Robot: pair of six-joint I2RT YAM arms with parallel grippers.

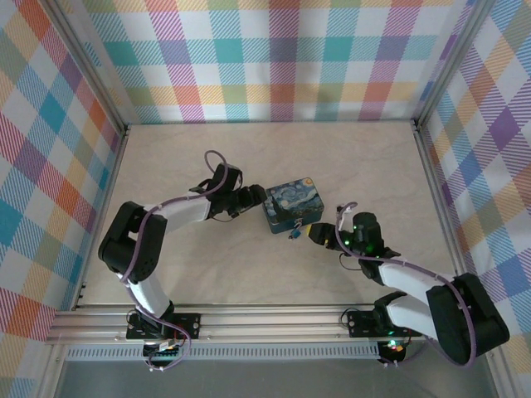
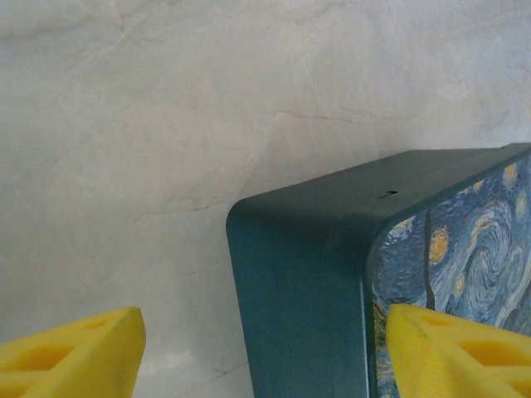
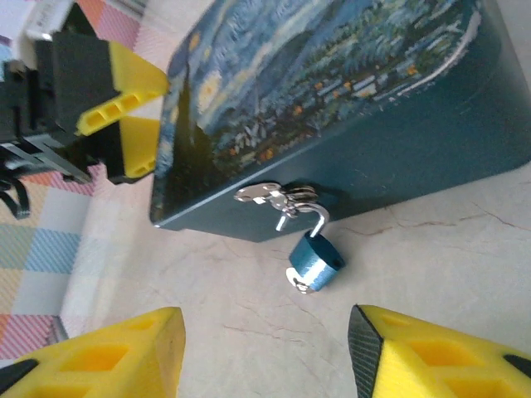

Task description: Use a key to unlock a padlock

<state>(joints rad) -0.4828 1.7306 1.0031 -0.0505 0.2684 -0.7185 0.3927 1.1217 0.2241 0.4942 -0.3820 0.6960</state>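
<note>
The small blue padlock [image 3: 315, 261] hangs by its silver shackle from the hasp [image 3: 278, 196] on the front wall of the night-sky painted tin [image 3: 332, 91]. The shackle's free end is out of the lock body. The silver key [image 3: 299, 282] sticks out of the lock's underside. My right gripper [image 3: 265, 348] is open just in front of the padlock, touching nothing. From above, the padlock [image 1: 293, 235] lies between the tin [image 1: 290, 206] and the right gripper [image 1: 318, 235]. My left gripper [image 2: 265, 348] is open astride the tin's left corner, one finger [image 2: 465, 348] over the lid.
The tin sits mid-table on a pale marble-patterned top [image 1: 207, 157]. Checked cloth walls [image 1: 274, 58] close in the back and both sides. A metal rail [image 1: 265, 319] runs along the near edge by the arm bases.
</note>
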